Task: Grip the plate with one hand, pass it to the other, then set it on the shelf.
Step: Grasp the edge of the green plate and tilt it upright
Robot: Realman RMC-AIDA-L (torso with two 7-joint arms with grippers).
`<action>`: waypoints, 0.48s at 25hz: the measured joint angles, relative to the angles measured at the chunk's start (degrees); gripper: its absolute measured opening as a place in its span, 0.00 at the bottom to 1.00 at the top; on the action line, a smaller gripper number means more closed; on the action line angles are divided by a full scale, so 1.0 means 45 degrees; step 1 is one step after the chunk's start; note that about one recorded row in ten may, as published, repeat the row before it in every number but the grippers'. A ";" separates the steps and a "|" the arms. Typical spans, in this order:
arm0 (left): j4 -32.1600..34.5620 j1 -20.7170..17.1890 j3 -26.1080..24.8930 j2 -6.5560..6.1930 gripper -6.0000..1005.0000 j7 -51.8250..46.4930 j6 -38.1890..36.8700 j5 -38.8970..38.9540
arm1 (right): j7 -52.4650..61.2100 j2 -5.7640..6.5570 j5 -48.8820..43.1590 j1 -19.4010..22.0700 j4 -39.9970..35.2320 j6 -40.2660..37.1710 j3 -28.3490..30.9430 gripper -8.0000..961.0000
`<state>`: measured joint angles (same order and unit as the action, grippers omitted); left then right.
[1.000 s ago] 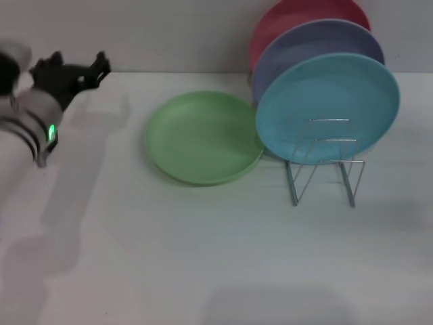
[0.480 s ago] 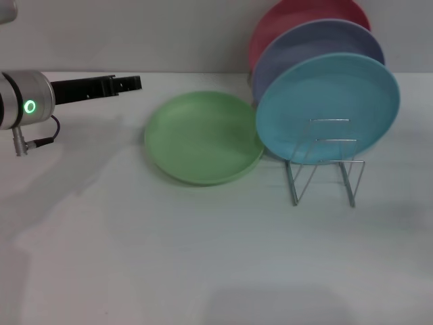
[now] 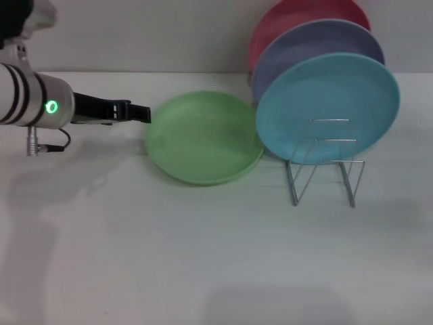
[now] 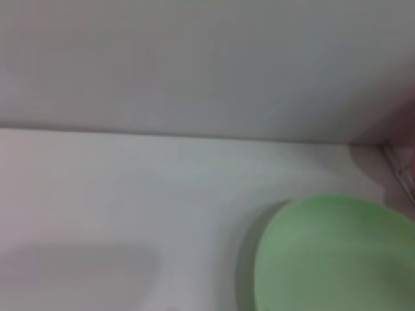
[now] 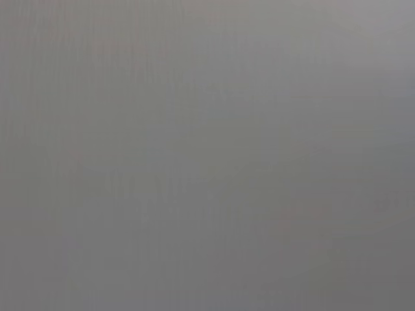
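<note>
The light green plate [image 3: 203,137] lies flat on the white table, left of the wire shelf [image 3: 323,169]. It also shows in the left wrist view [image 4: 337,256]. My left gripper [image 3: 139,112] comes in from the left, slanting down and seen edge-on, its tip just at the plate's left rim; I cannot tell whether it touches. The shelf stands at the right with a sky-blue plate [image 3: 328,108] upright in it. My right gripper is out of view; its wrist view shows only plain grey.
A lavender plate [image 3: 318,44] and a red plate [image 3: 298,17] stand upright behind the sky-blue one. The grey wall runs along the table's far edge. The bare table [image 3: 203,257] spreads in front.
My left arm has swung in from the far left and moved right and down, bringing its gripper to the green plate's left rim. The plates and shelf have not moved.
</note>
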<state>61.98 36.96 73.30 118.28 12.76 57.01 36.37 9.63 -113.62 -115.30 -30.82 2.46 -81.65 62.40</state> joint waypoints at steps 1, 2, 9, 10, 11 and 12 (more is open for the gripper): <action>-0.0474 0.0340 0.0000 0.0003 0.77 -0.0025 -0.0006 -0.0057 | -0.0001 0.0000 0.0000 -0.0002 0.0001 0.0000 0.0000 0.59; -0.0748 0.0520 -0.0002 0.0003 0.77 -0.0032 -0.0038 -0.0076 | -0.0004 0.0002 0.0000 -0.0003 0.0000 -0.0018 0.0000 0.59; -0.2402 0.1417 -0.0019 0.0022 0.76 -0.0003 -0.0646 -0.0087 | -0.0010 0.0010 0.0000 0.0051 0.0001 -0.0117 0.0000 0.59; -0.3138 0.1819 0.0034 0.0048 0.76 0.0052 -0.1088 -0.0079 | -0.0011 0.0020 0.0000 0.0074 0.0000 -0.0118 0.0000 0.59; -0.3138 0.1819 0.0034 0.0048 0.76 0.0052 -0.1088 -0.0079 | -0.0011 0.0020 0.0000 0.0074 0.0000 -0.0118 0.0000 0.59; -0.3408 0.1956 0.0073 0.0052 0.76 0.0068 -0.1232 -0.0078 | -0.0012 0.0033 0.0000 0.0082 0.0000 -0.0119 0.0000 0.59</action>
<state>46.65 45.76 73.63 118.51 13.07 51.47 36.02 9.58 -113.47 -115.30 -30.45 2.46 -82.18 62.40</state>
